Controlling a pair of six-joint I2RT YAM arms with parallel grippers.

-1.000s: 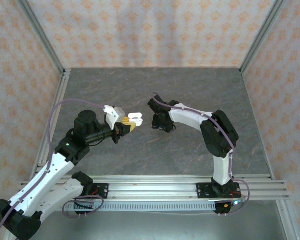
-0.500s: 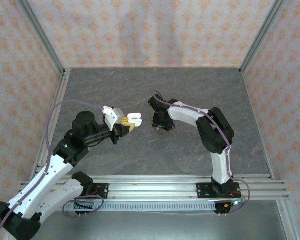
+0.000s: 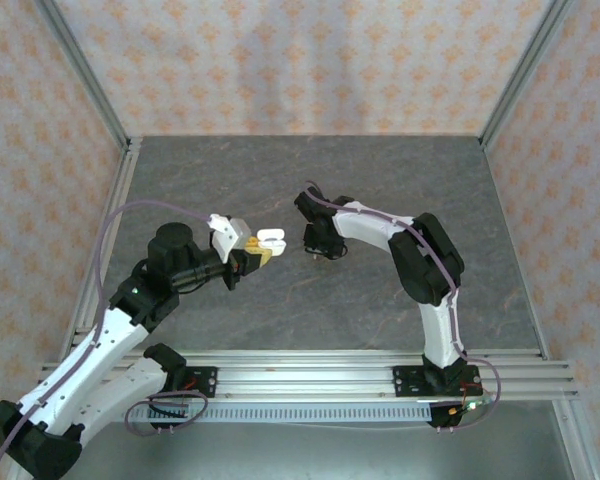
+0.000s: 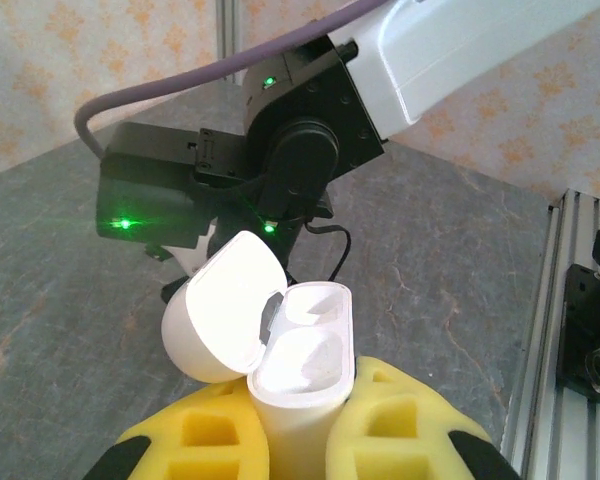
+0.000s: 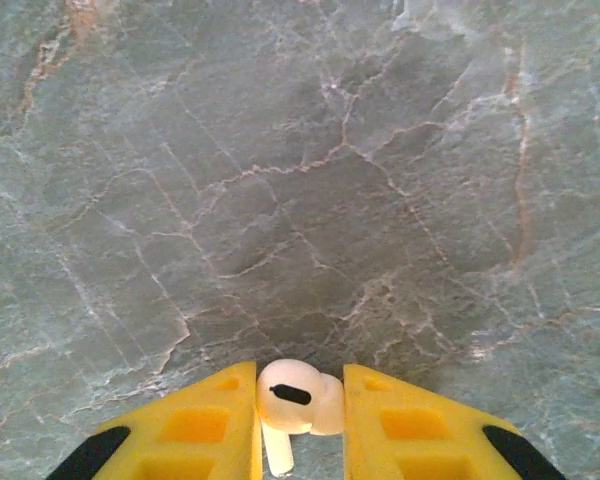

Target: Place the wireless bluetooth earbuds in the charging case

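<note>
Over the last second the right hand (image 5: pixel 300 374) has drawn its yellow fingers (image 5: pixel 195 420) in from a wider stance to a narrow one, and they now sit against both sides of a white earbud (image 5: pixel 298 397). From the overhead view the hand itself has barely shifted above the tabletop (image 5: pixel 280 150), though its arm's elbow has swung inward. I read this as the pick-up grip being made; whether the earbud is already clear of the tabletop I cannot tell. The left hand (image 4: pixel 305 400) has kept its tight hold on the base of the charging case (image 4: pixel 305 340), lid (image 4: pixel 225 320) flipped open to one side and both wells showing empty, held up just beside the right hand. So the receiving side looks ready, and what remains is the carry and the seating. The earbud's long axis runs along the fingers, with the rounded head toward the fingertips, the stem pointing back toward the wrist, and a small dark slot facing the camera. The case mouth faces away from the left hand, toward the right arm — the stem will likely need turning to enter a well first.
</note>
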